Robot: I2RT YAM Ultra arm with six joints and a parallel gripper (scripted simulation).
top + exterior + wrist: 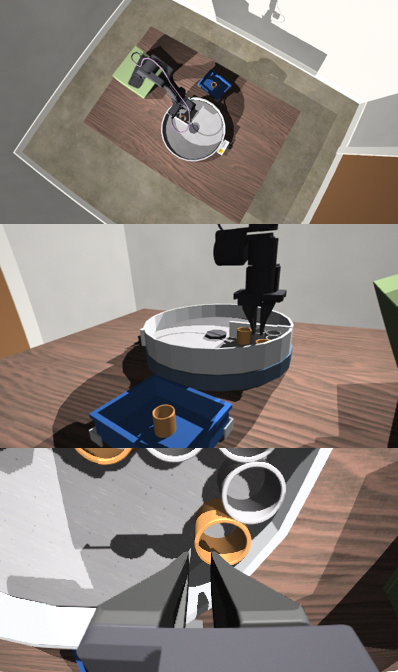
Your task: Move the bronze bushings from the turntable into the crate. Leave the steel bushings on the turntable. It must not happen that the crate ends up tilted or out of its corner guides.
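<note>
One bronze bushing [163, 420] already stands in the blue crate [107, 410]; two more remain on the turntable [217, 361], among the steel bushings [253, 491]. The gripper [200, 554] hangs just above the nearer bronze bushing [221, 537], jaws nearly together and holding nothing; so roughly a third looks done.

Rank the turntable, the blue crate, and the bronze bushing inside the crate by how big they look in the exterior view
1. Turntable, largest.
2. Blue crate, though it sits nearer the camera and is cut off by the frame edge, so the gap is unsure.
3. Bronze bushing in the crate, clearly smallest.
</note>
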